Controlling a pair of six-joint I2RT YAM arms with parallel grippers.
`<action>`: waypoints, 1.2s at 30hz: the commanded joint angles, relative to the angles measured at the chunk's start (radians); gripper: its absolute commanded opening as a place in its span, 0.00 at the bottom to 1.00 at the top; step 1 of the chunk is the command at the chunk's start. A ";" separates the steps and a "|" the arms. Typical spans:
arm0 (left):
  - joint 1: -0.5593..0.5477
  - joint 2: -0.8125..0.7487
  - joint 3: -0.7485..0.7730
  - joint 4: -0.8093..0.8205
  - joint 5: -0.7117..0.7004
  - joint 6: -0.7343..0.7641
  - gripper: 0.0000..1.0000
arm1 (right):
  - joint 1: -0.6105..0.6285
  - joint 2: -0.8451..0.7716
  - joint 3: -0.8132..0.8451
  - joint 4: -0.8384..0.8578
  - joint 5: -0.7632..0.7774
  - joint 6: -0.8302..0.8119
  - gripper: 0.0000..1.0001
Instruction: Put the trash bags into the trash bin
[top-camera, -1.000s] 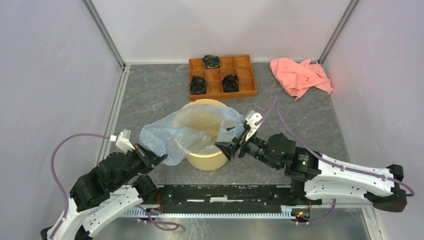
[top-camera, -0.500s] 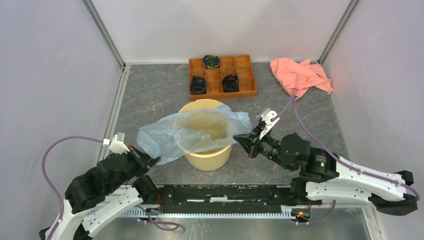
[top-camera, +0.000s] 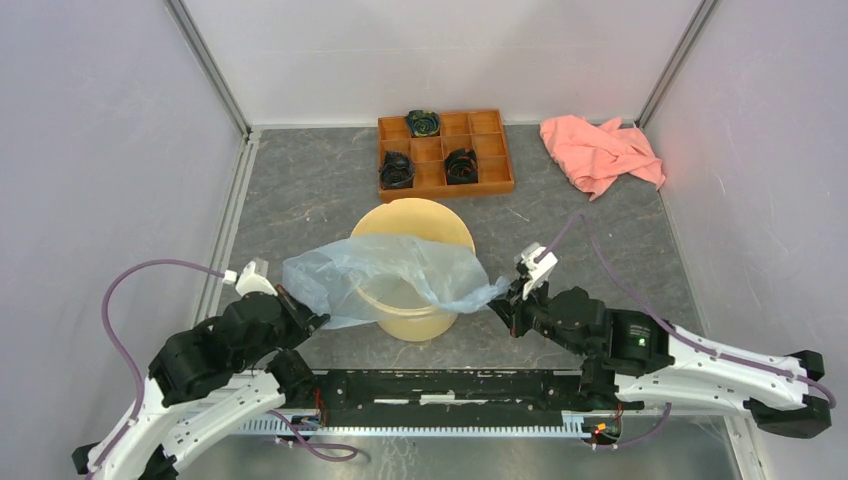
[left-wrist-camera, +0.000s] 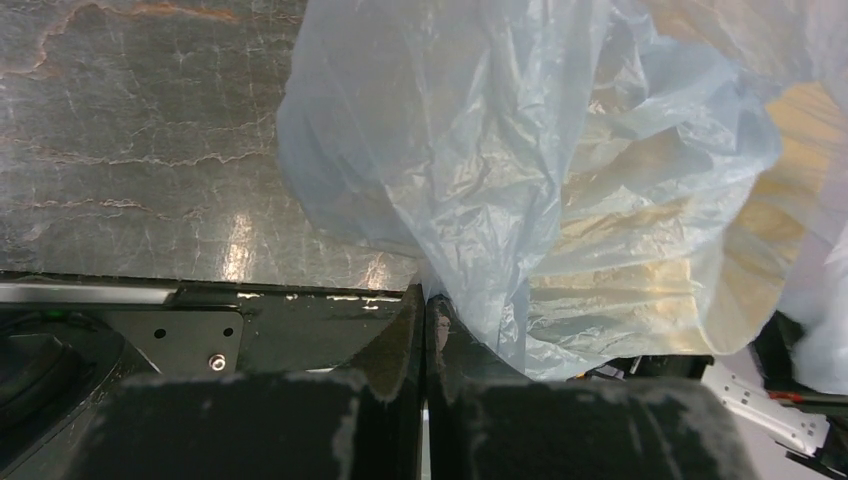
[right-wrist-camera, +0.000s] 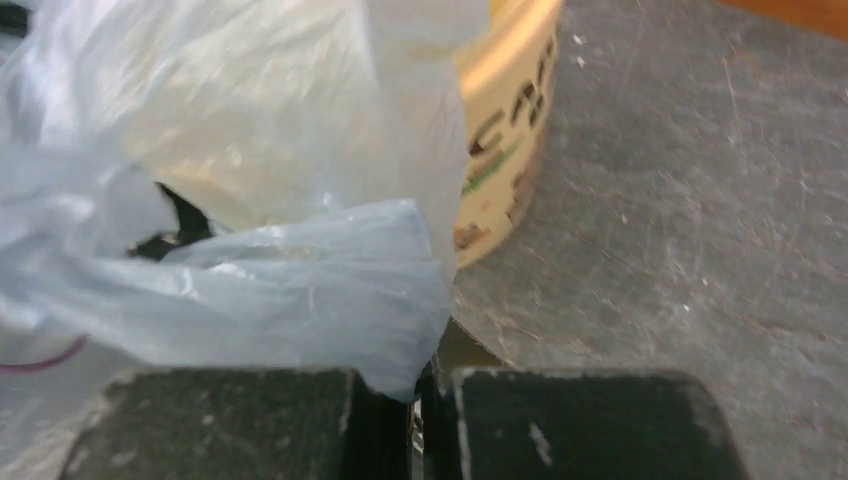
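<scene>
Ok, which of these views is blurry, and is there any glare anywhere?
Right wrist view: soft all over, the bag and the bucket lettering smeared. Left wrist view: sharper, with a bright glare patch on the table. Top view: evenly lit and crisp, soft shadows only.

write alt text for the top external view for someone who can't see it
A pale blue plastic bag is stretched across the near half of a yellow bucket, the left arm and right arm each pinching one end in shut jaws. A wooden tray and pink cloth lie beyond.
</scene>
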 joint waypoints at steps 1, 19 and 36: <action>-0.001 0.041 -0.013 0.003 -0.037 -0.050 0.02 | 0.005 0.008 -0.131 0.097 0.124 -0.087 0.11; -0.001 -0.045 -0.061 0.152 -0.117 0.005 0.12 | 0.003 -0.010 0.188 -0.295 -0.208 -0.397 0.98; -0.001 -0.184 -0.062 0.109 -0.123 -0.089 0.18 | 0.090 0.432 0.574 -0.037 -0.267 -0.331 0.98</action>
